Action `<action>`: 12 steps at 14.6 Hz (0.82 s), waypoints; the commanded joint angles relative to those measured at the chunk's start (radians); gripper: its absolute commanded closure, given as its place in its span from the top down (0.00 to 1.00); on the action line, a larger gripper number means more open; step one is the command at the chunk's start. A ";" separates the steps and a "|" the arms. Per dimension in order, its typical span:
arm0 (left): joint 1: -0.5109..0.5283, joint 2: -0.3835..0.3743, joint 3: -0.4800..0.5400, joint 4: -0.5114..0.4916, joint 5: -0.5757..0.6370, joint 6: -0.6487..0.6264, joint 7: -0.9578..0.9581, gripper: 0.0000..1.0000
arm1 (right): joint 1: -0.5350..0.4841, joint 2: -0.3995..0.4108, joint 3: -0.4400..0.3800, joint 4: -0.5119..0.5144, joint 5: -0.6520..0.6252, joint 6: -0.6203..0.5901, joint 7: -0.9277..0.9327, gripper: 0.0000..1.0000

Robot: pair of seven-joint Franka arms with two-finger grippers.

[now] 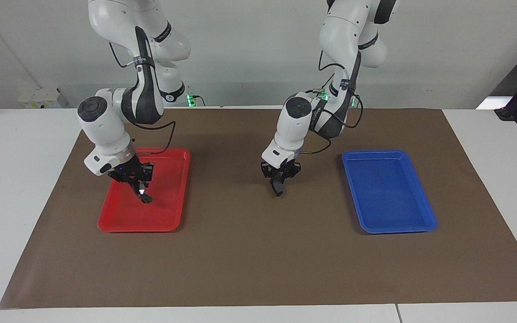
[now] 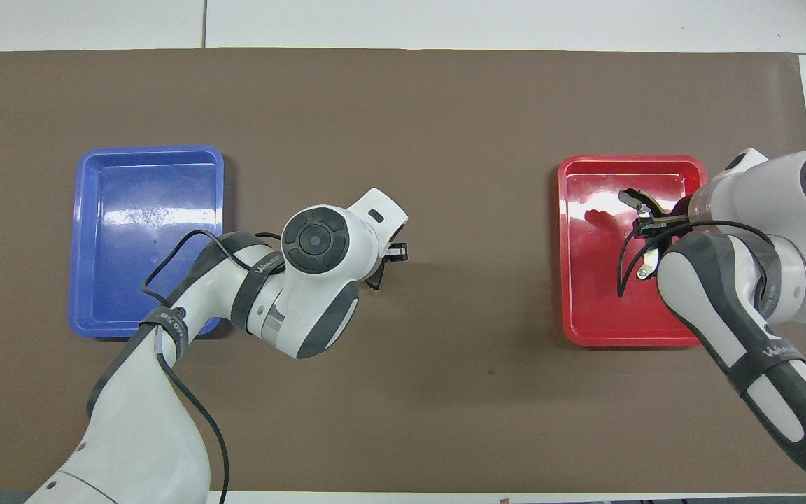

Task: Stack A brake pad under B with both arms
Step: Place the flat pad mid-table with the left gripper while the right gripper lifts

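Note:
My right gripper (image 1: pixel 141 188) hangs low over the red tray (image 1: pixel 119 215) and is shut on a dark pad with a small silvery mark, which I take for B (image 1: pixel 146 198). Its lower end is close to the tray floor. In the overhead view the gripper (image 2: pixel 644 213) and B's dark end (image 2: pixel 632 196) show over the red tray (image 2: pixel 599 308). My left gripper (image 1: pixel 279 179) is over the brown mat between the two trays. It is shut on a short dark piece held edgewise, which I take for the A brake pad (image 1: pixel 278 188). The arm hides most of the pad (image 2: pixel 375 280) from above.
A blue tray (image 1: pixel 393 197) lies on the brown mat (image 1: pixel 258 260) toward the left arm's end and holds nothing; it also shows in the overhead view (image 2: pixel 144 231). White table surface borders the mat on all sides.

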 commanded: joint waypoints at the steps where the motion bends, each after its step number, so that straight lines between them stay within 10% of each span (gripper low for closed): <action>1: -0.027 0.020 0.015 0.016 -0.004 0.030 -0.050 0.01 | 0.011 -0.009 0.007 0.039 0.020 -0.045 0.023 0.00; 3: -0.024 0.020 0.015 0.016 -0.004 0.027 -0.050 0.26 | 0.049 -0.009 0.009 0.043 0.021 -0.048 0.081 0.00; 4: -0.023 0.020 0.015 0.014 -0.004 0.030 -0.049 0.76 | 0.072 -0.009 0.009 0.043 0.021 -0.048 0.109 0.00; 5: -0.020 0.020 0.017 0.014 -0.004 0.030 -0.047 0.99 | 0.100 -0.007 0.009 0.045 0.021 -0.048 0.144 0.00; 12: 0.188 -0.125 0.025 0.016 -0.002 -0.152 0.207 1.00 | 0.310 0.010 0.014 0.087 0.020 -0.032 0.305 0.00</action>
